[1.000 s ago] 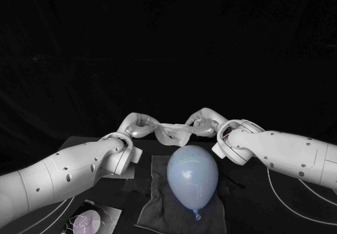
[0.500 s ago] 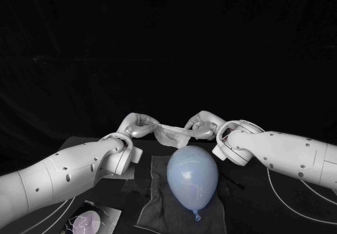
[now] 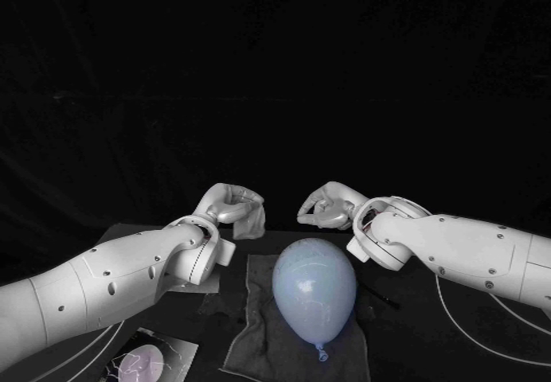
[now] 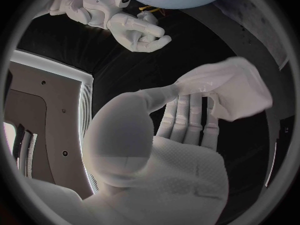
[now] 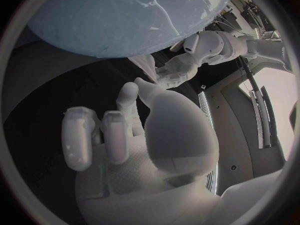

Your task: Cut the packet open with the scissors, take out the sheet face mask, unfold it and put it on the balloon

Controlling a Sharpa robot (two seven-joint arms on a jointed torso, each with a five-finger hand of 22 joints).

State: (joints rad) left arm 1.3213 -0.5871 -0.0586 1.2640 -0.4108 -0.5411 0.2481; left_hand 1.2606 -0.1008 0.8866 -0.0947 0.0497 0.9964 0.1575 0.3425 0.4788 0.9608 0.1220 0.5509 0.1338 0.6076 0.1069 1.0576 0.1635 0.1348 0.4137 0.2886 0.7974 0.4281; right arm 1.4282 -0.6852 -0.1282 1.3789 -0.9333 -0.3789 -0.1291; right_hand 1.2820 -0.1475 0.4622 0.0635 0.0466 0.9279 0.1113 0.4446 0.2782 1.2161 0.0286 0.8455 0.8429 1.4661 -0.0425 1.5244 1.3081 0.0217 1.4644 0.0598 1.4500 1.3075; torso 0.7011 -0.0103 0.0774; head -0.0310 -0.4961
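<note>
Your right hand (image 3: 327,207) had let go, empty, so the mask (image 3: 254,224) in your left hand's (image 3: 228,206) pinch risked refolding.

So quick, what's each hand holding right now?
Left hand: holding the sheet face mask.
Right hand: nearly closed, holding nothing.
</note>
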